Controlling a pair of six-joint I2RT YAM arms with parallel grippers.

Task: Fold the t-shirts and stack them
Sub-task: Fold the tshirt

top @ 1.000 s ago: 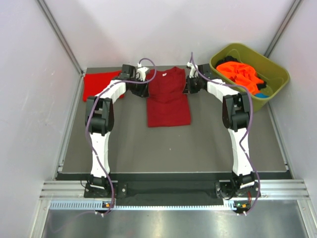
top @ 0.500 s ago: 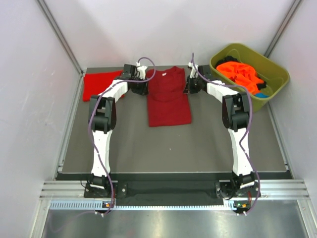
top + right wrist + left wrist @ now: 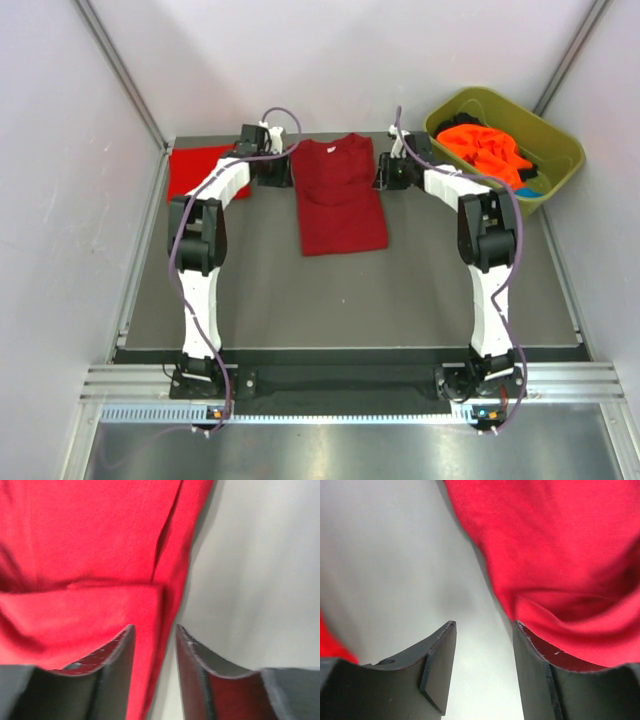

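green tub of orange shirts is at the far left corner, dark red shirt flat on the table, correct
No: top external view shows the green tub of orange shirts at the far right corner; dark red shirt is flat on the table.

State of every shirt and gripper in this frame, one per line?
dark crimson t-shirt: flat on the table, sides folded in
bright red t-shirt: folded, far left
orange t-shirts: crumpled in the tub
left gripper: open, empty, at the crimson shirt's edge
right gripper: open, empty, at its opposite edge
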